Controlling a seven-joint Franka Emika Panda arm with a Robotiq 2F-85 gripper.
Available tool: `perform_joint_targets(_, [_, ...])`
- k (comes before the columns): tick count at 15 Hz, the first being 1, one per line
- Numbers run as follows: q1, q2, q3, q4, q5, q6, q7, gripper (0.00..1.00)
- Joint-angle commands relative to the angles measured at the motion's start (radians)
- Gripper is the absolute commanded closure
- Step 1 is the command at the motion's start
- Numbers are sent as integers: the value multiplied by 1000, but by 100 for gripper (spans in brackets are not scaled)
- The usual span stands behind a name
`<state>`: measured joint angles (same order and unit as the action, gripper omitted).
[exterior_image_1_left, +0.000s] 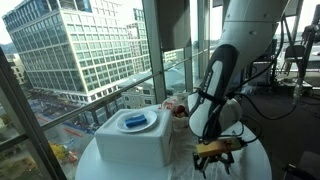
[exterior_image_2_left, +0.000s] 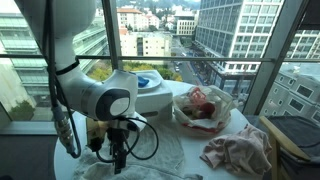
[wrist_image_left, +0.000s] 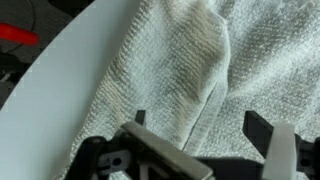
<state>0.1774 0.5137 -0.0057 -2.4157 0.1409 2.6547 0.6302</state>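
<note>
My gripper (wrist_image_left: 200, 122) is open and points down just above a white woven towel (wrist_image_left: 190, 60) spread on the round white table (wrist_image_left: 50, 90). A raised fold of the towel runs between the two dark fingertips (wrist_image_left: 260, 125); nothing is held. In both exterior views the gripper (exterior_image_1_left: 215, 160) (exterior_image_2_left: 118, 160) hangs low over the table near its edge, with the towel (exterior_image_2_left: 165, 150) under and beside it.
A white box (exterior_image_1_left: 135, 140) (exterior_image_2_left: 160, 98) with a white plate and a blue sponge (exterior_image_1_left: 137, 121) on top stands by the window. A clear bag of red and pink items (exterior_image_2_left: 203, 108) lies near it. A crumpled pinkish cloth (exterior_image_2_left: 238, 150) lies on the table. Glass walls close behind.
</note>
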Motion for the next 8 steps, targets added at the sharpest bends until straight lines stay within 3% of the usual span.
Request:
perform_joint_targets(1, [-7, 25, -4, 2, 21, 8, -35, 0])
perform_joint_targets(4, [-7, 46, -8, 9, 21, 6, -42, 0])
perform_joint_targets(5, [-8, 45, -6, 4, 25, 7, -45, 17])
perform_joint_targets(8, [-2, 35, -10, -9, 21, 14, -47, 44])
